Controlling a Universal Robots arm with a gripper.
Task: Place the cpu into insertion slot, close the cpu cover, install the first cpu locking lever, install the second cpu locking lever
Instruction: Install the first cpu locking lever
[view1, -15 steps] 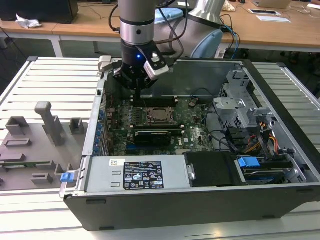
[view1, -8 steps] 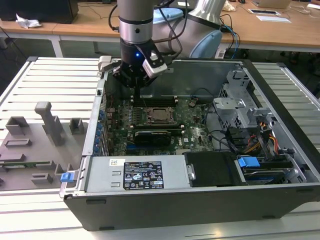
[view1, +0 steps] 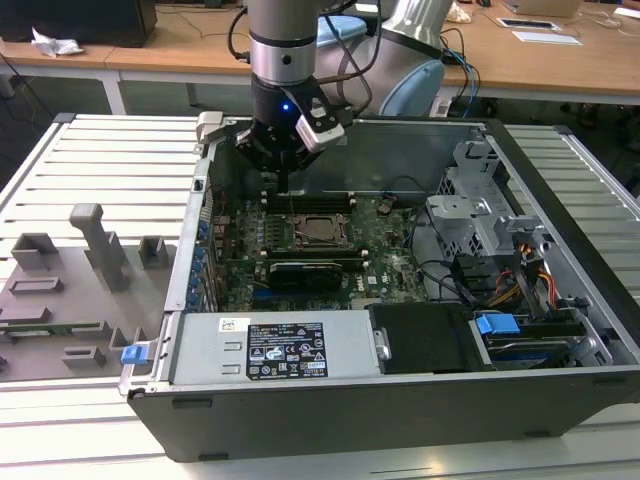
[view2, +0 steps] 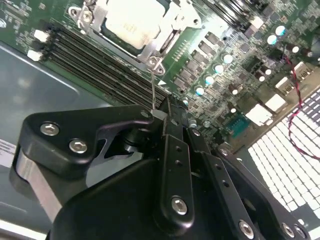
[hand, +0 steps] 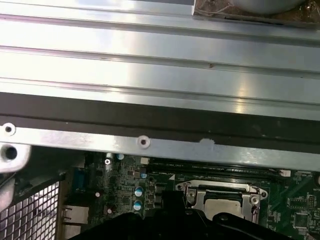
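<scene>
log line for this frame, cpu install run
cpu: seated in socket | cpu cover: closed | gripper: shut on locking lever

A silvery-tan cpu sits framed by the bright silver cpu cover on a green motherboard lined with black memory slots. The matte black gripper carries silver screws, above a grey computer case with blue clips.
</scene>
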